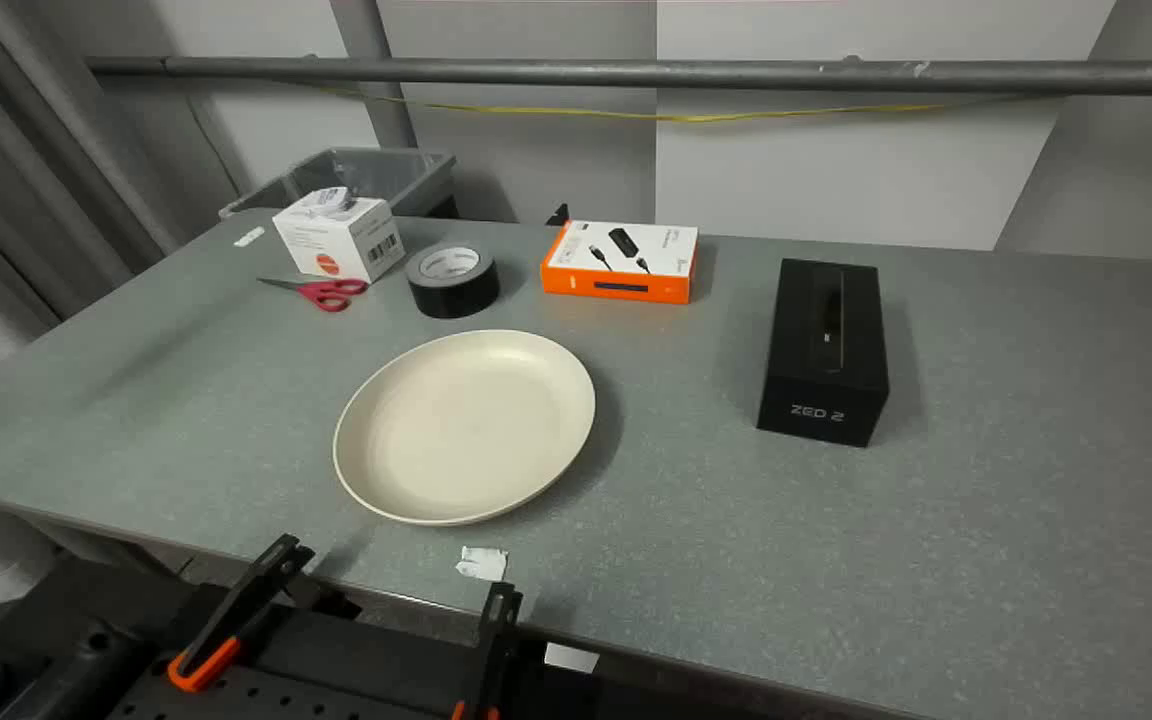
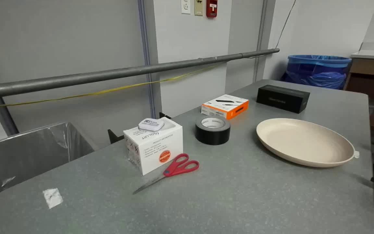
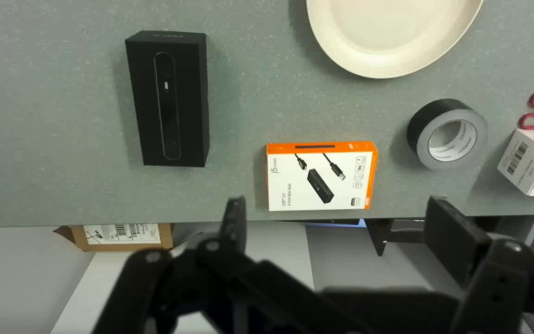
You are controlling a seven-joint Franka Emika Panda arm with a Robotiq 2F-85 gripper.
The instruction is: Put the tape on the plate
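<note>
In an exterior view, "ZED 2" is printed in pale characters on the end face of the black oblong cardboard box point(image 1: 824, 350); in the wrist view, "ZED" is shown on its broad face; "j5create", "USB 3.0" and "4-Port Mini Hub" are borne by the flat white-and-orange cardboard box point(image 3: 321, 180), and "EASY TO USE" by the white cube-shaped cardboard box point(image 3: 531, 162)

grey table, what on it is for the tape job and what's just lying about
For the job:
black tape
cream plate

Lying about:
red-handled scissors
ZED 2 box
orange-white box
white carton
small white object on it
white scraps
</note>
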